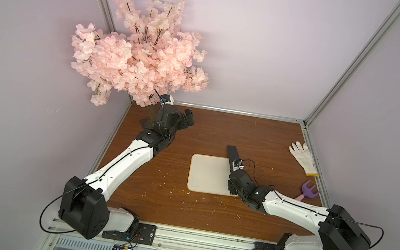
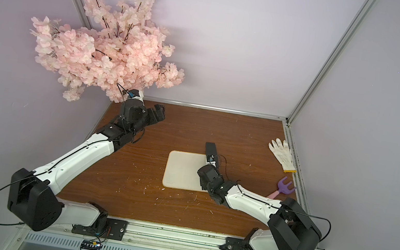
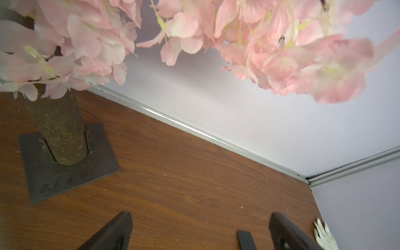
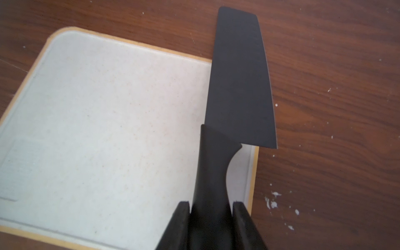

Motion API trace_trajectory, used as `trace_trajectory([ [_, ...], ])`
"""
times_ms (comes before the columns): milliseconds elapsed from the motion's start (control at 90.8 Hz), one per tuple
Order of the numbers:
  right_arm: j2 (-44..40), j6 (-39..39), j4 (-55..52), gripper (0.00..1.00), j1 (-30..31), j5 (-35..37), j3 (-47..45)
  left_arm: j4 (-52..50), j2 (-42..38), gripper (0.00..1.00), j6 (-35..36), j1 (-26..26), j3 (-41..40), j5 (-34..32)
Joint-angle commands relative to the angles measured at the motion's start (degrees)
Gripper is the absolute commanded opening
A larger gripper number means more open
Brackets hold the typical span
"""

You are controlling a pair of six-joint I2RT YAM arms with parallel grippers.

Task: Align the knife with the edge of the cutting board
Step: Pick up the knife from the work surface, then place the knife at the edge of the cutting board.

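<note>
Knife [image 4: 238, 75] handle clenched in the right hand [image 4: 211, 205], blade laid along the cutting board [image 4: 97, 129] edge for squaring up; left hand [image 3: 200, 218] hangs released, well apart.

The knife [image 4: 238, 82] looks matt black, the cutting board [image 4: 108, 129] smooth speckled plastic, the counter [image 4: 335, 108] wood-grained, the glove [image 1: 302, 158] knitted cloth

The knife [image 4: 238, 86] is black; the cutting board [image 4: 108, 129] cream, rimmed orange-tan.
</note>
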Motion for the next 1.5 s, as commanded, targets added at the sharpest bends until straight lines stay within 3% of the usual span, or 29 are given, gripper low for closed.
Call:
trace_trajectory([
  [0, -1.68, 4.85, -1.56, 0.0, 1.93, 3.18, 0.05, 0.49, -0.9, 1.0, 0.57, 0.83, 0.45, 0.57],
  [716, 7.83, 11.75, -2.43, 0.0, 5.48, 1.73, 2.51, 0.48, -0.68, 1.0, 0.65, 0.87, 0.55, 0.74],
  [969, 8.43, 11.87, -3.39, 0.27, 5.64, 1.21, 2.87, 0.49, -0.71, 1.0, 0.62, 0.91, 0.59, 0.86],
  [1189, 8.55, 12.34, -3.64, 0.31, 5.71, 1.26, 2.81, 0.51, -0.82, 1.0, 0.74, 0.91, 0.55, 0.92],
  [1266, 9.1, 12.48, -3.8, 0.27, 6.04, 1.6, 3.27, 0.53, -0.68, 1.0, 0.64, 0.91, 0.53, 0.97],
  [1387, 9.06, 13.06, -4.68, 0.0, 6.72, 3.66, 4.11, 0.5, -0.64, 1.0, 0.64, 0.91, 0.56, 1.02],
  [1486, 7.9, 13.56, -6.04, 0.0, 7.62, 6.27, 5.04, 0.58, -0.72, 1.0, 0.71, 0.91, 0.45, 1.01],
])
